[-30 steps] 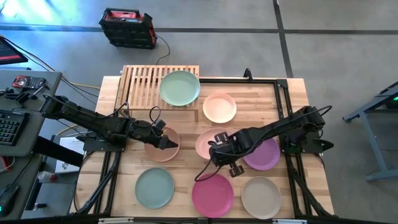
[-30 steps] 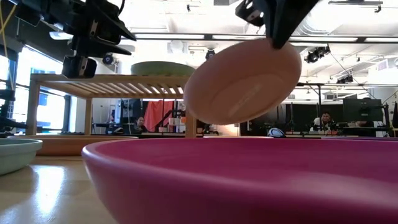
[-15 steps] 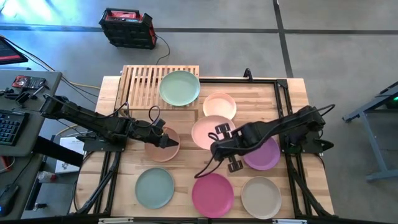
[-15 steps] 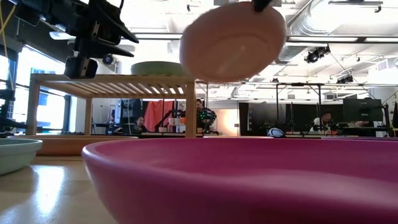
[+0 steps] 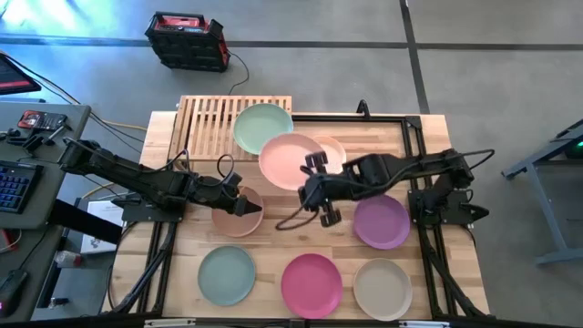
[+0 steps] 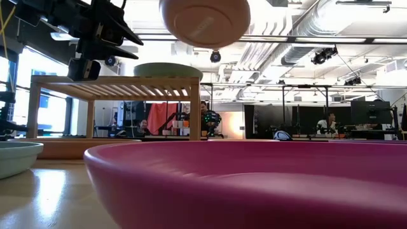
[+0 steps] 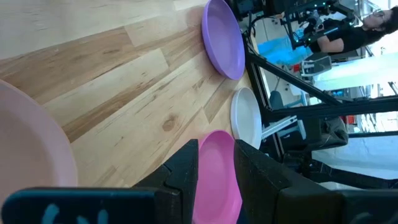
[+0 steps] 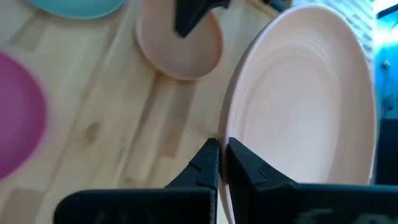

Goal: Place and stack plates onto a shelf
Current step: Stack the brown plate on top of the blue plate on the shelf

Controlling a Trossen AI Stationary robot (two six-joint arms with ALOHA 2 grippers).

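The right gripper (image 5: pixel 312 179) is carrying the pink plate (image 5: pixel 291 160) by its rim, jaws pinched tight on the edge, holding it in the air over the bench (image 5: pixel 410 137) beside the shelf (image 5: pixel 208 128). The sage green plate (image 5: pixel 262 128) is sitting on the shelf's slats, and the peach plate (image 5: pixel 333 146) is lying partly hidden under the carried one. The left gripper (image 5: pixel 246 208) is hovering over the brown plate (image 5: pixel 239 219), jaws standing narrowly apart and gripping nothing.

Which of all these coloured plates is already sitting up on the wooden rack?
Only the round matte sage green plate. It rests on the slatted light-wood shelf, while the others lie on the tabletop or hang in the air.
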